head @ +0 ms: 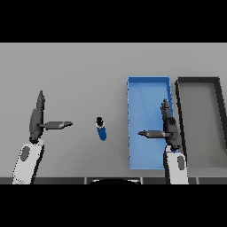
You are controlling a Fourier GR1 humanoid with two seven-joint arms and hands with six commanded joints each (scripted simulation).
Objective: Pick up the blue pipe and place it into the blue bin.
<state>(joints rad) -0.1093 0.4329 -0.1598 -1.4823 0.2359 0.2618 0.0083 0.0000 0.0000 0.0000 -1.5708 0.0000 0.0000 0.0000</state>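
Note:
A short blue pipe (102, 130) with a dark cap at its far end lies on the grey table, between my two hands. The blue bin (142, 92) stands to its right, long side running away from me, with nothing visible inside. My left hand (37, 119) hovers at the left, fingers straight and thumb out toward the pipe, a clear gap away from it. My right hand (170, 125) is over the right part of the blue bin, fingers straight, thumb pointing left. Neither hand holds anything.
A dark-rimmed grey bin (219, 111) stands right beside the blue bin, at the table's right edge. Open tabletop stretches behind and left of the pipe.

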